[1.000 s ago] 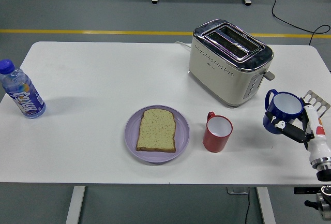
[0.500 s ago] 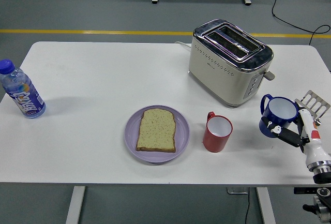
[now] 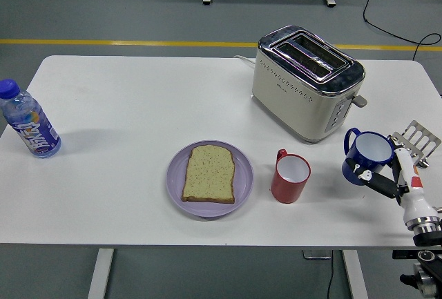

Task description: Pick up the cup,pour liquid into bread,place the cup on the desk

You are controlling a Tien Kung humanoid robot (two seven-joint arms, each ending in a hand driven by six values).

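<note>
A blue cup [image 3: 364, 154] with a white inside is at the table's right edge, tilted a little, its handle toward the toaster. My right hand [image 3: 379, 176] comes up from the lower right corner and is shut on the cup, fingers against its near side. A slice of bread [image 3: 209, 173] lies flat on a purple plate [image 3: 176, 187] near the table's front middle, well left of the cup. A red cup [image 3: 290, 177] stands upright between the plate and the blue cup. I cannot tell whether the blue cup holds liquid. My left arm is out of view.
A cream and chrome toaster [image 3: 306, 82] stands at the back right, just behind the blue cup. A metal slotted tool [image 3: 416, 137] lies at the right edge beside my hand. A blue-capped bottle [image 3: 28, 126] stands at the far left.
My right hand has moved the blue cup a little left and toward the table's front, closer to the red cup. Everything else is still.
</note>
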